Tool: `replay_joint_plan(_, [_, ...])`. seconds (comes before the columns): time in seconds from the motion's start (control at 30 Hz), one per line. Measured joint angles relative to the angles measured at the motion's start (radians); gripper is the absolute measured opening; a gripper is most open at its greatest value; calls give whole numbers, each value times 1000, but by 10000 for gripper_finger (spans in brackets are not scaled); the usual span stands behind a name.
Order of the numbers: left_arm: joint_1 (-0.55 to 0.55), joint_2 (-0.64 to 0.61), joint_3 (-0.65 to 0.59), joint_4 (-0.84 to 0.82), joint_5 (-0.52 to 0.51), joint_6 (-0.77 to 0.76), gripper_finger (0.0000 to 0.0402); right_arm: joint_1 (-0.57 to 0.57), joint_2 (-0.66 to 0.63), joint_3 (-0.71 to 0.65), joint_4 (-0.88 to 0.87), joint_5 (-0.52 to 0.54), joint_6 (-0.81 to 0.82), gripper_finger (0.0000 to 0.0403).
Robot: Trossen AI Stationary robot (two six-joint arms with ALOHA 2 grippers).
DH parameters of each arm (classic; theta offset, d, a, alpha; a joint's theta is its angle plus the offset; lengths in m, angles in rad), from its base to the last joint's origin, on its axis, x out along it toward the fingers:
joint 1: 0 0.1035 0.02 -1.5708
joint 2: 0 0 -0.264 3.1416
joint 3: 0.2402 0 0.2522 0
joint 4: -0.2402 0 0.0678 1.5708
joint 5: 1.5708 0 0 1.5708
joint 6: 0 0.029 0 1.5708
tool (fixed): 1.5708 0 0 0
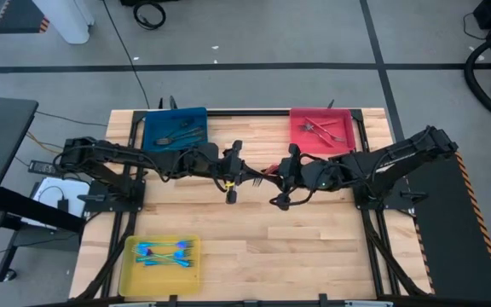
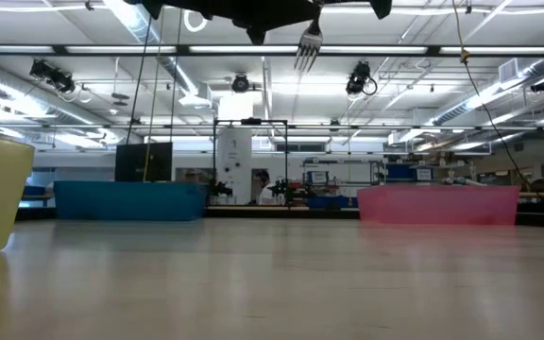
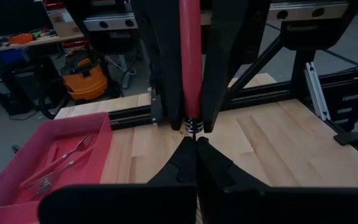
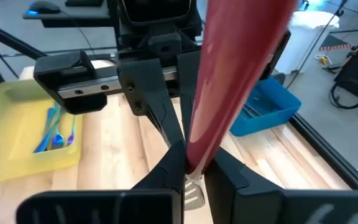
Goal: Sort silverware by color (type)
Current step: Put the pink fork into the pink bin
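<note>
A red-handled fork (image 1: 261, 176) hangs in the air above the table's middle, between my two grippers. Its tines (image 2: 308, 42) point down in the low view. My left gripper (image 3: 196, 142) comes from the table's left and is shut at the fork's metal neck. My right gripper (image 4: 194, 171) comes from the right and is shut on the red handle. More red forks (image 1: 326, 130) lie in the red tray (image 1: 297, 136). Grey forks (image 1: 177, 135) lie in the blue tray (image 1: 153, 119), and blue utensils (image 1: 167, 252) lie in the yellow tray (image 1: 135, 277). My left gripper meets the fork at its metal neck (image 3: 192, 126), just below the red handle, coming level from the table's left. Its own shut fingertips hide the place of contact. The fork is clear of the table. My right gripper pinches the red handle's lower end (image 4: 194, 163) between its two fingers (image 4: 219, 171), level from the table's right. The handle (image 3: 191, 56) runs back along and between the fingers. The tines hang free below.
The blue tray and the red tray stand at the far edge, left and right, and the yellow tray at the near left corner. Bare wood lies under the grippers and over the near right part. Black frame rails run along the table's sides.
</note>
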Motion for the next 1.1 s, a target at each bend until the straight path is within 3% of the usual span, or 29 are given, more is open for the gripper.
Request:
replay_joint_plan(0.17, [42,0,0,-31,5,-1,9,-24,1,0,-24,8,-13,39])
replay_joint_plan(0.47, [91,0,0,-130,7,-19,81,-139,-3,0,-224,101,-19,39])
replay_joint_plan(0.8, [98,-53,0,-275,4,-11,95,-391,-2,0,-585,110,69,39])
replay_joint_plan(1.1, [162,-223,0,-502,3,-8,96,-659,33,0,-750,80,44,39])
